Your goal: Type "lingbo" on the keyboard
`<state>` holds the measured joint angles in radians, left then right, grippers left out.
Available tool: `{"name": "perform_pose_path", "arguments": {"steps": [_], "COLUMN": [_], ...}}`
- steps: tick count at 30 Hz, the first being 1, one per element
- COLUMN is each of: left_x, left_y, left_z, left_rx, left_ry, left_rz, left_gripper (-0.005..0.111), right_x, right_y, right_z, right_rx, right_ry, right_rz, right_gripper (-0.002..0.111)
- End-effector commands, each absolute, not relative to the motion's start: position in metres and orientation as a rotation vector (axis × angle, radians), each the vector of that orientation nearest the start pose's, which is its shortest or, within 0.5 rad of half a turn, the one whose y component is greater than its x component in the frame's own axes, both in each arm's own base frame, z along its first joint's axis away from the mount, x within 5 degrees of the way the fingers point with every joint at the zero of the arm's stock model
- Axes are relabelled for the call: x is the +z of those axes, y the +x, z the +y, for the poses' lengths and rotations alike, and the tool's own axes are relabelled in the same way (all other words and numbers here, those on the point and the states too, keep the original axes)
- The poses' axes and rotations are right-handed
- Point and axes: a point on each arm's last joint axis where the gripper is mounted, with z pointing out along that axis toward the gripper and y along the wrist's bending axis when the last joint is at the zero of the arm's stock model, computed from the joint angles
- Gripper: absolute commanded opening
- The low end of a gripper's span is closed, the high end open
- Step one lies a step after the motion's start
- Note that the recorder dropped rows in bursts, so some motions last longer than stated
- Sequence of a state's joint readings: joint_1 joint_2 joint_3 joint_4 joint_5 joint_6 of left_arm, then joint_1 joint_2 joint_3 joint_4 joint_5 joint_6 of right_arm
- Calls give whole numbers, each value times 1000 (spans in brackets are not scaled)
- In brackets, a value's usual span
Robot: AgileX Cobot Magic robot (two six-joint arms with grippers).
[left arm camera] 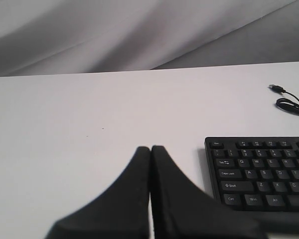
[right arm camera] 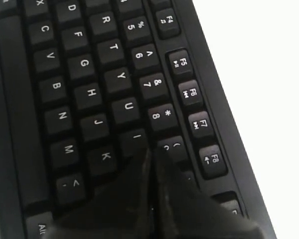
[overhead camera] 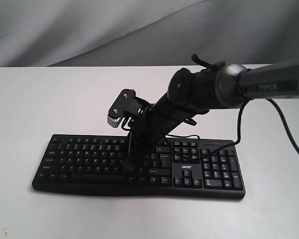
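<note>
The black keyboard (overhead camera: 89,154) with white legends lies across the white table, number pad to the right. My right gripper (overhead camera: 130,167) reaches in from the right and points down onto the letter keys, fingers shut with nothing between them. In the right wrist view its tips (right arm camera: 152,152) rest by the I key (right arm camera: 135,137), close to the 9 key, over the keyboard (right arm camera: 79,74). My left gripper (left arm camera: 150,148) is shut and empty above bare table, left of the keyboard (left arm camera: 264,169). It does not appear in the exterior view.
The keyboard's thin black USB cable (left arm camera: 289,99) lies loose on the table beyond its far edge. A black robot cable (overhead camera: 284,129) hangs from the right arm. The white table (overhead camera: 30,99) stretches out round the keyboard, with grey cloth behind.
</note>
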<state>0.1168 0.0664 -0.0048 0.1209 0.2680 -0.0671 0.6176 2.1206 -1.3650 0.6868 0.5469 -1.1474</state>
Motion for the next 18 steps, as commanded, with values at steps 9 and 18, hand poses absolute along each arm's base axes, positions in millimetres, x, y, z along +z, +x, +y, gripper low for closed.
{"name": "perform_pose_path", "arguments": {"steps": [9, 18], "left_x": [185, 185], "left_y": [59, 59], "left_z": [10, 10], "left_rx": [141, 141], "left_ry": [-87, -87], "left_rz": [1817, 1817], "left_gripper": [1, 1], "right_x": [111, 185], "right_y": [330, 322], "right_z": [272, 268], "right_rx": [510, 495], "right_ry": [-1552, -1548], "right_rz": [2217, 2049], "right_gripper": [0, 0]}}
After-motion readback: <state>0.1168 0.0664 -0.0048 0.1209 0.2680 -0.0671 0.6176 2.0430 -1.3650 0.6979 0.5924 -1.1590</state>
